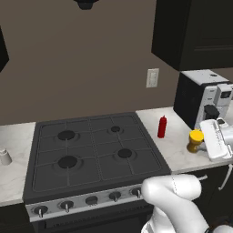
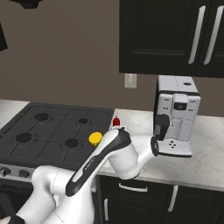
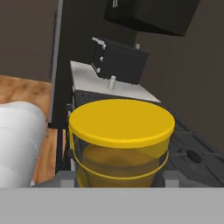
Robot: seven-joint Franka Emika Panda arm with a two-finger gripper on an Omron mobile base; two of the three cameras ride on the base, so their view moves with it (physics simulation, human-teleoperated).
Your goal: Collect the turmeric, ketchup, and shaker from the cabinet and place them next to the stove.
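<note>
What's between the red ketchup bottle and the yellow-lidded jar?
Nothing: in the left base view, just bare pale marble counter lies between the slim red ketchup bottle and the amber turmeric jar with its yellow cap.

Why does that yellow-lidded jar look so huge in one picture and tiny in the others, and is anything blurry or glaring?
In the hand view the turmeric sits right at the camera, so it swells and shows between the fingertips. In the left base view it is small beside the ketchup, with flat, even light and only faint shadows. In the right base view the arm covers most of it. No glare; edges are just slightly soft.
</note>
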